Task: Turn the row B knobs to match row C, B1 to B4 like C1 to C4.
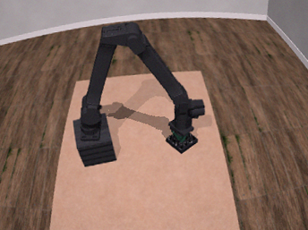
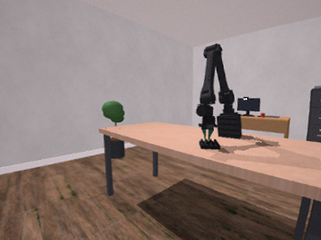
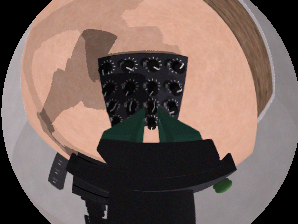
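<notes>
The black knob box [image 1: 182, 149] [image 2: 209, 146] [image 3: 142, 76] stands on the table, with four rows of knobs. My gripper [image 1: 181, 137] [image 2: 207, 138] [image 3: 152, 112] is open by a narrow gap, its green fingers pointing down at the box; no knob is gripped. In the wrist view one knob [image 3: 151, 122] of the bottom row shows between the fingers, its line pointing down the picture. Another knob [image 3: 152, 105] is just past the tips. The second and third top-row knobs [image 3: 130, 66] [image 3: 153, 65] point lower right. The fingers partly hide the bottom row. Printed names and the socket cannot be made out.
The arm's black base block [image 1: 95, 145] [image 2: 229, 127] stands on the table [image 1: 142, 198] [image 2: 162, 140], well to the left of the box in the top view. The table's right edge runs near the box there. The arm's shadow crosses the table.
</notes>
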Controlling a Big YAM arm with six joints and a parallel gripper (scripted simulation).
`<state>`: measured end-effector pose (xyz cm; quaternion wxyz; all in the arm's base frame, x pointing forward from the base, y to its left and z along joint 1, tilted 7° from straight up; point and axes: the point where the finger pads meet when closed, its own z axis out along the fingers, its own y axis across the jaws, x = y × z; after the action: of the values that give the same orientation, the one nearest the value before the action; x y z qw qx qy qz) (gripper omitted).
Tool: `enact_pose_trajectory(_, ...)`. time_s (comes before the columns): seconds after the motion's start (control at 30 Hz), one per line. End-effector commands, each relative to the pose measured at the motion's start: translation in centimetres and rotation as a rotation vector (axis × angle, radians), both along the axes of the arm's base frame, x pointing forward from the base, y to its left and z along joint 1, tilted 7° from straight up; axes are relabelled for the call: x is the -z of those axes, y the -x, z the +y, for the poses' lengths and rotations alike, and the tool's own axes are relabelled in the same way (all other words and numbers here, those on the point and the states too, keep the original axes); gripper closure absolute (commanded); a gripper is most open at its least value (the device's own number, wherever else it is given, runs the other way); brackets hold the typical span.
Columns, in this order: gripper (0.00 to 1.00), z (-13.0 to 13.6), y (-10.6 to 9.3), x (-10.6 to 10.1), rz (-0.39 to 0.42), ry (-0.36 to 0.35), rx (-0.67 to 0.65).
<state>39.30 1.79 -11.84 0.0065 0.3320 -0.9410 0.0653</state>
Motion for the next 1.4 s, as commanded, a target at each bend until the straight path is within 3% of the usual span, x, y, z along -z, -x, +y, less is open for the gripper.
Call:
enact_pose_trajectory(0.0,0.82,0.3,-1.8,-1.8,-0.041,-0.006,-0.005)
enact_pose_trajectory(0.43,0.82,1.2,-2.1,-5.0,-0.052,-0.008,-0.003)
enact_pose_trajectory(0.6,0.82,1.0,-1.4,-4.7,-0.031,-0.006,-0.002)
enact_pose_trajectory(0.63,0.82,1.0,-0.9,-3.8,-0.007,-0.003,-0.005)
enact_pose_trajectory(1.37,0.82,1.0,-1.0,-3.8,-0.009,-0.003,-0.005)
